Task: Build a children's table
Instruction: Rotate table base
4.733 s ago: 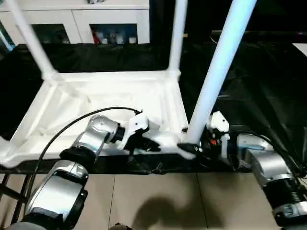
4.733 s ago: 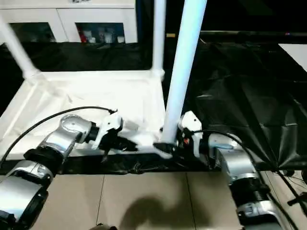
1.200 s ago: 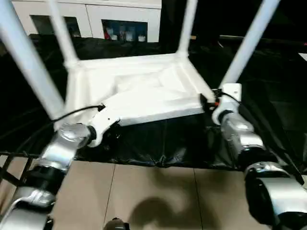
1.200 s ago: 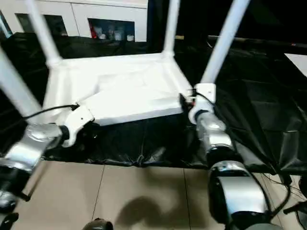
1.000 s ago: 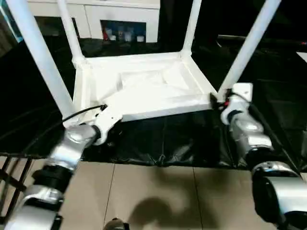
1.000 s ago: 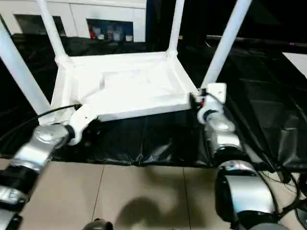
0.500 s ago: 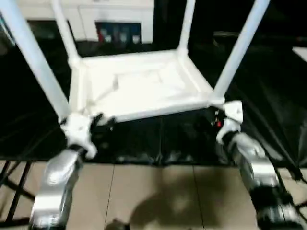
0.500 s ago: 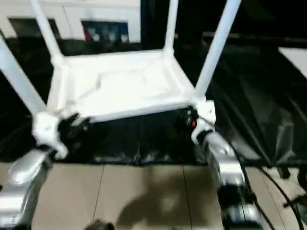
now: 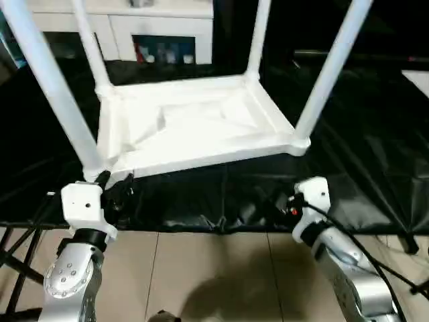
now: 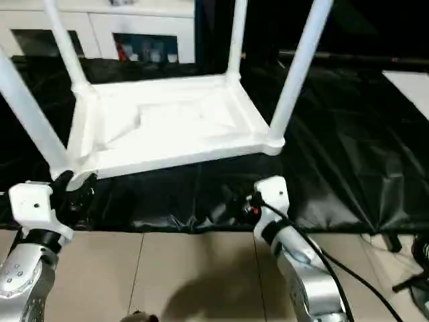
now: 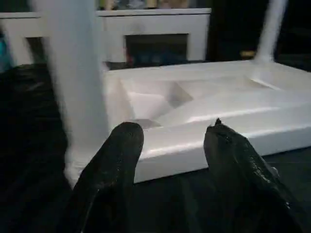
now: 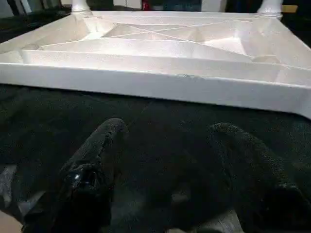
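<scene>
**Table upside down on the bench, both grippers clear of it**

On the black-draped bench (image 9: 375, 154), from the left eye view: children's table (image 9: 194, 124) lying inverted, ribbed underside up, all four legs seated in the corner sockets and rising out of frame. Near-left leg (image 9: 57, 94) and near-right leg (image 9: 328, 74) at the corners closest to the robot. Long near edge running left to right across the picture. Left gripper (image 9: 110, 194) just beside the near-left corner, below and in front of it, apart from the plastic. Right gripper (image 9: 285, 201) below the near-right corner, farther off than the left. White cabinet (image 9: 154, 27) behind.

From the right eye view: same layout; table squarely ahead of both arms, near edge crosswise between them.

From the left wrist view: two black fingers (image 11: 119, 160) spread at a medium gap, empty, aimed at the near rim of the top, thick leg standing just beyond one finger.

From the right wrist view: fingers (image 12: 104, 145) set wide, empty, over black cloth, with the table's rim lying broadside well ahead.

Judged from this: assembly apparently complete, turning the table upright probably left; left arm the nearer.
</scene>
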You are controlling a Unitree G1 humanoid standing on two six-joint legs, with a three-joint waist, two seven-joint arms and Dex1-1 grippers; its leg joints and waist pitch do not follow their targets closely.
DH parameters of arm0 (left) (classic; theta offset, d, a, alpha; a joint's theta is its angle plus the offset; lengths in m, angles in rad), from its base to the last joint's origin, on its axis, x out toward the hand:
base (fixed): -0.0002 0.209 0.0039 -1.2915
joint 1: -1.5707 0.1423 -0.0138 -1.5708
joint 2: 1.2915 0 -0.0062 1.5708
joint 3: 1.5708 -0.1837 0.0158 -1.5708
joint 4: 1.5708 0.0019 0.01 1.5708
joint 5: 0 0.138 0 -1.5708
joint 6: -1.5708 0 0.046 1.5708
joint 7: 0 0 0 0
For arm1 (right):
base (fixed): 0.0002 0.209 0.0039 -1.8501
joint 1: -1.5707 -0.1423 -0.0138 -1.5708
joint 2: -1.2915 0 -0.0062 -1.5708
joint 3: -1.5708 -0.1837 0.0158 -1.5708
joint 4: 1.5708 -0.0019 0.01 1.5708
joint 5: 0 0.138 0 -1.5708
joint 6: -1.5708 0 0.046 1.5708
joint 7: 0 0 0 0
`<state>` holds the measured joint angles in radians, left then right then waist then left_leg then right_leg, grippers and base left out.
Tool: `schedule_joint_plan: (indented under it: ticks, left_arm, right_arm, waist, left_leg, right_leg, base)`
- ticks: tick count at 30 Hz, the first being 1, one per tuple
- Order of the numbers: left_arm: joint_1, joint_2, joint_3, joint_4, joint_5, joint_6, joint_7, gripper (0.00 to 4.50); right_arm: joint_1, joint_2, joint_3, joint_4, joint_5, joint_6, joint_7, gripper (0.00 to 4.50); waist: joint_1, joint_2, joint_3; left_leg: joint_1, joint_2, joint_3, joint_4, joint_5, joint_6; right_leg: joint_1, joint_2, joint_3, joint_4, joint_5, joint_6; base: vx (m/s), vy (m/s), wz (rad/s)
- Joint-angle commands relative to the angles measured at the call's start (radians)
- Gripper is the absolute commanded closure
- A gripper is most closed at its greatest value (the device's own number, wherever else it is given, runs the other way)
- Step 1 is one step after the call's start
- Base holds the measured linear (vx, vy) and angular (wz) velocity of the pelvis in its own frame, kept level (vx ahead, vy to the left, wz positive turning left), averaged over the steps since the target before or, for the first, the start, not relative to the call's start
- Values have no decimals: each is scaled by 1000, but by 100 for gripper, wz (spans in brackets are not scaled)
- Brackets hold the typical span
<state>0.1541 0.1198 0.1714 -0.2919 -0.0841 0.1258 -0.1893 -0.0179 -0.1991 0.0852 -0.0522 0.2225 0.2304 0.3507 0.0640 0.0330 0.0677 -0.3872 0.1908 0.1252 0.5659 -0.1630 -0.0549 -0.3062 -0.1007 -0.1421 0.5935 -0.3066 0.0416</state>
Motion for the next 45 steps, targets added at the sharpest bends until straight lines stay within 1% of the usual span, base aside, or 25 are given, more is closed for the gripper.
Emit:
schedule_joint_plan:
  ticks: [1, 2, 3, 4, 5, 6, 8, 13, 14, 15, 16, 17, 18, 19, 20, 21, 22, 23, 24, 25, 26, 27, 29, 32, 45]
  left_arm:
    - [22, -4, 15, -16, -1, 18, 22, 205]
    - [24, -6, 16, -16, -2, 21, 25, 205]
    - [25, -8, 17, -17, -3, 22, 28, 205]
    - [29, -7, 14, -18, 1, 20, 29, 205]
    - [30, -6, 13, -19, 2, 20, 29, 205]
    - [32, -7, 11, -21, 2, 20, 30, 205]
    - [33, -7, 7, -22, 1, 19, 29, 205]
    - [44, -13, 6, -20, -2, 18, 36, 205]
    - [45, -19, 11, -19, -2, 14, 45, 205]
    - [50, -35, 25, -19, -12, -4, 59, 205]
    - [56, -47, 35, -20, -23, -22, 67, 205]
    - [63, -53, 39, -21, -30, -37, 68, 205]
    - [71, -59, 39, -25, -39, -43, 64, 205]
    - [80, -63, 35, -28, -49, -45, 56, 205]
    - [105, -55, 10, -36, -51, -78, 21, 205]
    - [113, -51, 1, -38, -50, -93, 7, 205]
    - [114, -51, 0, -38, -50, -93, 7, 205]
    - [123, -48, -7, -41, -46, -101, 5, 205]
    - [126, -49, -6, -42, -45, -99, 9, 205]
    - [128, -50, -4, -43, -46, -99, 10, 205]
    - [130, -52, 0, -41, -47, -103, 10, 205]
    - [133, -56, 11, -41, -47, -112, 18, 205]
    - [138, -61, 22, -42, -52, -128, 24, 176]
    - [151, -63, 26, -46, -55, -168, 26, 171]
    - [324, -152, 77, -131, -124, -307, 55, 62]
  right_arm:
    - [-1, 3, -19, -26, -2, 16, -20, 131]
    - [-1, 5, -28, -24, 3, 19, -30, 131]
    - [0, 7, -35, -23, 5, 22, -36, 131]
    - [0, 12, -45, -21, 10, 24, -48, 131]
    - [1, 15, -49, -21, 11, 24, -55, 131]
    - [3, 17, -52, -22, 9, 25, -58, 131]
    - [6, 18, -52, -23, 3, 23, -62, 131]
    - [25, 24, -52, -31, -11, 24, -82, 131]
    - [28, 24, -52, -33, -12, 24, -82, 131]
    - [32, 22, -50, -38, -14, 24, -80, 131]
    - [37, 19, -47, -43, -17, 24, -78, 131]
    - [40, 16, -44, -46, -20, 21, -75, 131]
    - [44, 14, -41, -49, -22, 16, -71, 131]
    - [48, 14, -40, -52, -22, 13, -69, 131]
    - [53, 15, -39, -55, -19, 9, -65, 131]
    - [54, 15, -39, -54, -18, 8, -65, 131]
    - [54, 15, -39, -54, -18, 8, -64, 131]
    - [53, 17, -39, -53, -19, 6, -63, 131]
    - [51, 17, -38, -52, -20, 5, -64, 131]
    - [48, 18, -38, -50, -21, 5, -64, 131]
    - [45, 18, -35, -47, -20, 4, -64, 131]
    - [39, 17, -29, -42, -20, 4, -63, 131]
    - [38, 16, -21, -41, -23, 4, -59, 131]
    - [41, 15, -12, -46, -30, 0, -43, 131]
    - [40, 1, 11, -37, -36, -5, -3, 131]
  waist:
    - [-1, 5, -40]
    - [-2, -32, -2]
    - [16, -31, 1]
    - [23, -19, 9]
    - [12, -10, -8]
    - [1, 10, -18]
    - [-22, 13, -34]
    - [-26, -6, -73]
    - [-33, -2, -88]
    - [-42, -3, -96]
    - [-60, -1, -109]
    - [-86, 1, -121]
    - [-110, 0, -129]
    - [-120, -5, -127]
    - [-129, -32, -125]
    - [-71, -103, -106]
    - [-50, -102, -107]
    - [-45, -102, -100]
    - [-59, -97, -97]
    - [-61, -75, -91]
    - [-59, -48, -79]
    - [-50, -19, -69]
    - [-48, -8, -61]
    - [-36, -20, -62]
    - [-15, -25, -63]
  left_leg:
    - [82, 16, 65, -97, -784, -25]
    - [223, -17, 50, 76, -733, -57]
    - [138, -5, 44, 42, -556, -9]
    - [126, 7, 43, 17, -554, -14]
    - [135, 18, 31, -37, -679, -40]
    - [157, 37, 4, -74, -805, -55]
    - [149, 48, -25, -100, -788, -26]
    - [59, -40, 23, -39, -291, 120]
    - [75, -41, 14, -39, -174, 144]
    - [119, -45, -9, -32, -59, 229]
    - [196, -21, -67, -7, 162, 399]
    - [276, 23, -126, 15, 338, 508]
    - [325, 92, -198, 20, 588, 619]
    - [326, 139, -258, 27, 997, 704]
    - [234, 16, -230, 99, 1102, 499]
    - [0, -156, -104, 134, 519, 276]
    - [-33, -147, -84, 177, 236, 211]
    - [-12, -104, -68, 119, 70, 91]
    - [11, -124, -47, 57, 137, 22]
    - [21, -119, -46, 31, 148, -2]
    - [18, -76, -55, -6, 51, -1]
    - [25, -35, -63, -20, -166, -12]
    - [35, 18, -68, -45, -316, -13]
    - [31, 34, -31, -47, -267, -5]
    - [26, 34, -6, -45, -258, -3]
  right_leg:
    - [-4, -5, 70, -52, -601, -82]
    - [-119, -41, 37, -207, -809, -128]
    - [-10, -74, 92, -188, -795, -157]
    - [16, -66, 73, -187, -784, -140]
    - [23, -5, 46, -135, -641, -108]
    - [16, 14, 50, -95, -474, -116]
    - [33, 14, 65, -62, -283, -134]
    - [143, -3, 123, -123, -139, -149]
    - [145, 21, 109, -112, -56, -133]
    - [126, 63, 93, -82, 87, -78]
    - [49, 83, 81, -2, 218, -14]
    - [-55, 70, 72, 58, 178, 18]
    - [-145, 32, 82, 113, 55, 62]
    - [-204, -43, 131, 139, -32, 96]
    - [-200, -101, 204, 92, 314, 56]
    - [10, -79, 249, 24, 890, 121]
    - [47, -133, 297, 22, 1212, 40]
    - [20, -107, 230, 58, 1585, -59]
    - [3, -23, 135, 52, 1443, -14]
    - [-8, -14, 110, 29, 1256, 24]
    - [-7, -24, 89, -10, 834, 91]
    - [5, -23, 94, -36, 341, 96]
    - [3, -30, 115, -55, 2, -62]
    - [-4, -25, 123, -52, 18, -202]
    - [-15, -34, 129, -51, 17, -179]
  base:
    - [109, -70, 61]
    - [158, -47, 60]
    - [154, -38, 27]
    - [115, 68, -9]
    - [66, 45, -8]
    - [128, 61, -11]
    - [155, 49, -18]
    - [151, 25, -6]
    - [329, 19, 11]
    - [231, 9, 10]
    - [273, -41, 20]
    - [141, -37, 13]
    - [229, -122, -2]
    - [73, -206, -56]
    - [-23, -274, -69]
    - [-111, -190, -53]
    - [-58, -68, 8]
    - [0, 0, 0]
    - [0, 0, 0]
    - [-155, -51, -40]
    - [-103, -4, -21]
    - [-125, -24, -33]
    - [0, 0, 0]
    - [0, 0, 0]
    - [0, 0, 0]
